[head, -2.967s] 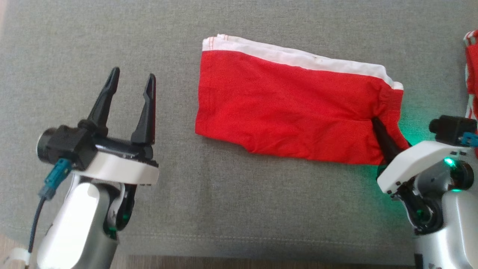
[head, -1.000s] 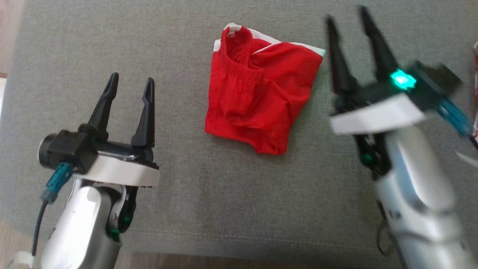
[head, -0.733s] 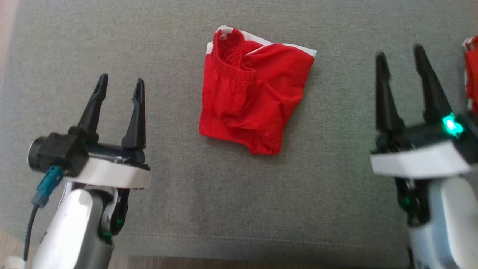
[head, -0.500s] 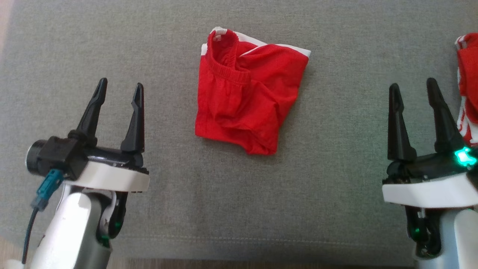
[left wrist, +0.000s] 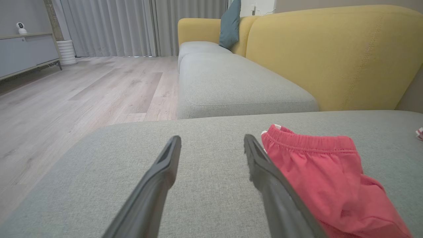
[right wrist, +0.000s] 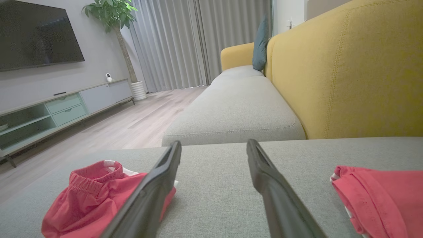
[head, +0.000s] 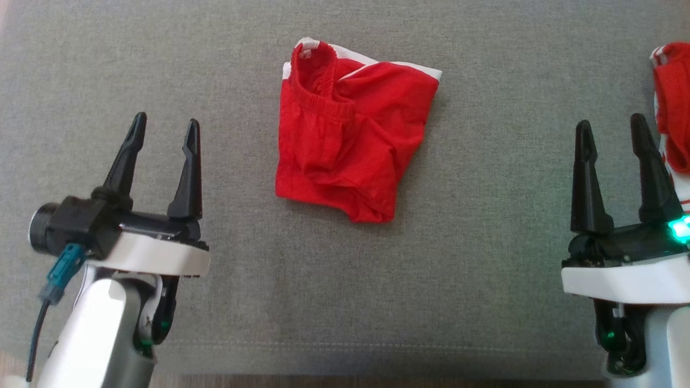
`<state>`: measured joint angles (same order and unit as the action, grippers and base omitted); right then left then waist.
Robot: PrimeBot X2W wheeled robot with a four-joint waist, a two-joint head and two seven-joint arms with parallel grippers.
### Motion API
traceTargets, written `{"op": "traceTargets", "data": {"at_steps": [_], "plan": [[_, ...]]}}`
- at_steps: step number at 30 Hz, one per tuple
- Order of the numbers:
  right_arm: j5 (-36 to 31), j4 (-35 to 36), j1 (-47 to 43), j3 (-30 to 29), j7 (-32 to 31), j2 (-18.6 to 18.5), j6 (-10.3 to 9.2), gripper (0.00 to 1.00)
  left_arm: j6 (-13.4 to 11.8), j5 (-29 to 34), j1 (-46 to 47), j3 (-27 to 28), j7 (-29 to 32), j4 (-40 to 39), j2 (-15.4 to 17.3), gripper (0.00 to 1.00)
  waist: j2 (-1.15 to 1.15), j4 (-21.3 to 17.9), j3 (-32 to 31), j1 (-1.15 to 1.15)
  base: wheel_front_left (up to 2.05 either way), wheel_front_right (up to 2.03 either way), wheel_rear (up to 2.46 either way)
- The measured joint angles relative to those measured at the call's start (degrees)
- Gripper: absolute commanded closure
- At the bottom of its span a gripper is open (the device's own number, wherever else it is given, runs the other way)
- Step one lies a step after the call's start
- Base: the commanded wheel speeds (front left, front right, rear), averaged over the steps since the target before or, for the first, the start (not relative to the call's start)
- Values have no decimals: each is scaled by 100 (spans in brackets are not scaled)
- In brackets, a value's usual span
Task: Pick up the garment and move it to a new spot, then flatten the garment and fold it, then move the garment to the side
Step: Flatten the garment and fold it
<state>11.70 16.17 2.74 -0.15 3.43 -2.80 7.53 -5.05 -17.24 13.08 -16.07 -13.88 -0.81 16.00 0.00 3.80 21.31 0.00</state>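
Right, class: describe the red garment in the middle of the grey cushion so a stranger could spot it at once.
Start at the wide grey cushion. Near its middle lies the red garment, folded into a rough square, white trim along its far edge. Unlike the other red garment at the cushion's right edge, it lies centred.

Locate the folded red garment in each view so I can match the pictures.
Head view: garment in the upper middle, lying crumpled.
Left wrist view: garment at the lower right, waistband facing away.
Right wrist view: garment at the lower left.
Shared landmark: the grey seat that it lies on.
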Motion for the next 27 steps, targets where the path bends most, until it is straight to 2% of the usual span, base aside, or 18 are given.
{"op": "traceTargets", "data": {"at_steps": [3,4,5,6,12,18,20,27], "plan": [[0,0,1,0,0,1,0,0,-1,0,0,0,0,-15,12,0,0,-15,16,0,0,0,0],[0,0,1,1,0,1,0,18,-1,0,0,0,0,-23,14,0,0,-20,19,0,0,0,0],[1,-2,1,1,0,1,0,53,-2,1,0,-1,0,-31,16,0,0,-22,19,0,0,0,0],[31,-14,2,1,-10,1,0,100,-2,0,0,-4,0,-42,16,0,0,-21,20,0,0,0,0],[82,-379,104,221,-183,0,0,100,-5,-14,2,-18,0,-47,12,0,0,34,25,0,0,0,0],[500,-1497,1026,1303,-222,-10,0,100,0,-16,25,-37,-9,-31,-30,0,0,226,53,0,0,0,0],[758,-2175,1492,1785,-194,-16,0,100,3,-15,37,-109,-31,23,-75,0,0,340,71,0,0,0,0],[1311,-3451,2371,2660,-80,-92,0,100,92,-14,165,-255,-35,134,-215,0,0,589,98,0,0,0,0]]}}
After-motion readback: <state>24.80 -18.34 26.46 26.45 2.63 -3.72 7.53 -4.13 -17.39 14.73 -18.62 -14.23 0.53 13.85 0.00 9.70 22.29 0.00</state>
